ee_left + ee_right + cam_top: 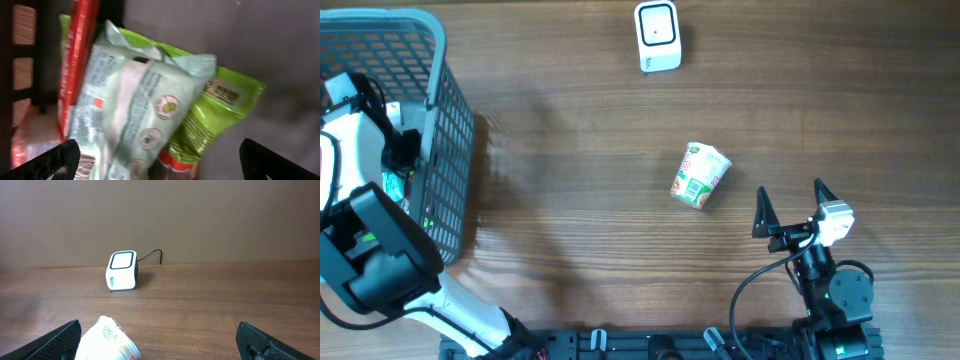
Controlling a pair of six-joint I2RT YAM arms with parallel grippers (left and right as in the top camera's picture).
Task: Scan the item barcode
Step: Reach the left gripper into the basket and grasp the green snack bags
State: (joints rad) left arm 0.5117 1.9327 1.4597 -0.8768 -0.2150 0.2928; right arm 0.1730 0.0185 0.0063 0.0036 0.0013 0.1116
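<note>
The white paper noodle cup [700, 175] is lying on its side on the wooden table [570, 150], ahead and left of the right gripper [790, 208], which is gaping empty. The left gripper [162, 157] is hovering wide open over a pale green packet [135, 100] in the grey mesh basket [450, 150]

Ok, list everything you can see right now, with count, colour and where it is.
table: 1, brown wood, under everything
basket: 1, grey mesh, table's left end
pale packet: 1, pale green, in basket, on top of the pile
green packet: 1, bright green, in basket, under the pale packet
red packet: at least 1, red, in basket, at the pile's edge
scanner: 1, white, far middle of table
cup: 1, white and green, on its side, mid-table
left gripper: 1, black, open, in basket over the packets
right gripper: 1, black, open, empty, right of cup
</note>
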